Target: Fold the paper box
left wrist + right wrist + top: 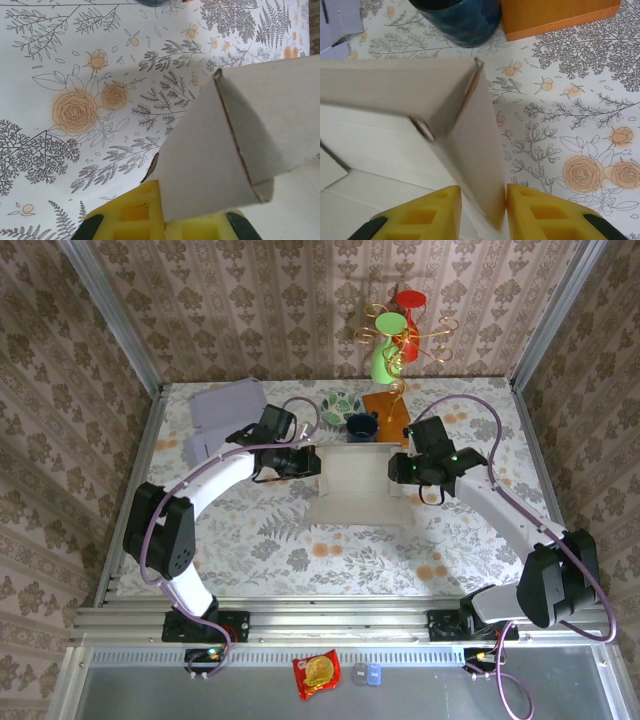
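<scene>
Top external: paper box (358, 490) lies between left gripper (312, 462), clamped on it, and right gripper (393, 468), grip unclear.

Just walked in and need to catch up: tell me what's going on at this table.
Two robot arms are folding a white paper box in the middle of the flower-print table. The left claw is clamped on the box's raised left wall. The right claw straddles the raised right wall, its jaws slightly apart, so that side looks loose.
</scene>
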